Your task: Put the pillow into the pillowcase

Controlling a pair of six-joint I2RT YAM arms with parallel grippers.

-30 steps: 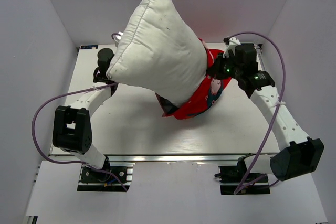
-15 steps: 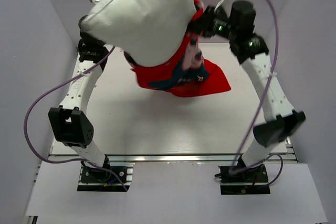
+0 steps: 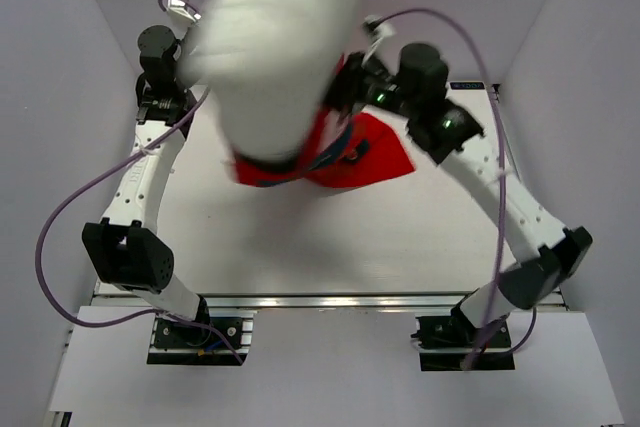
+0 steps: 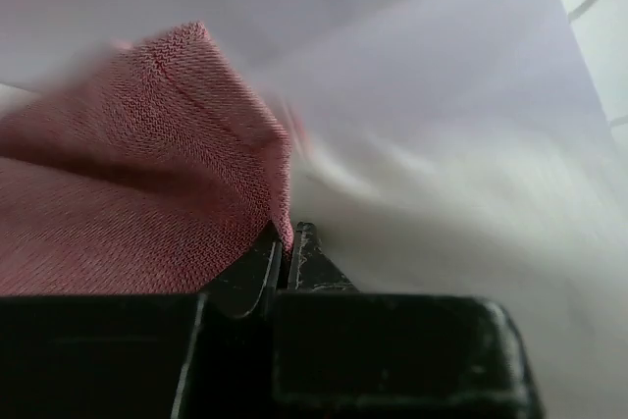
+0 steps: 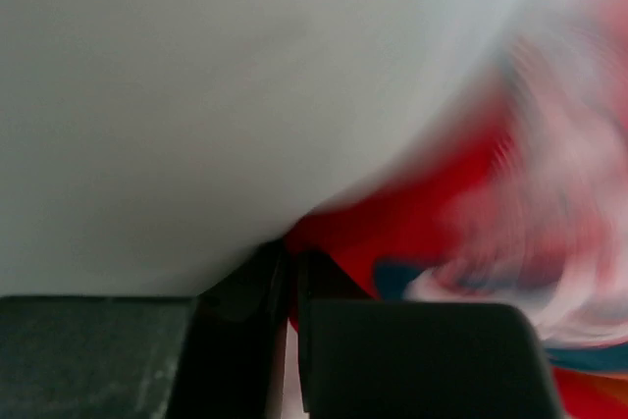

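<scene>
The pillow (image 3: 275, 47) is being held up above the bench (image 3: 300, 247), blurred, its lower end sitting inside the red pillowcase (image 3: 355, 152) that is hanging beneath it. A pinkish edge of the pillowcase is being pinched by the clenched left gripper (image 4: 285, 242). A red edge is being pinched by the clenched right gripper (image 5: 289, 254), with the pillow bulging just above it.

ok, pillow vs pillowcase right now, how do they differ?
The pillow is plain white and plump; the pillowcase is red, printed and limp. The pillow stands up toward the top camera, mostly bare; the pillowcase covers only its lower end, with a flap hanging loose to the side. Shared: both are soft fabric.
</scene>
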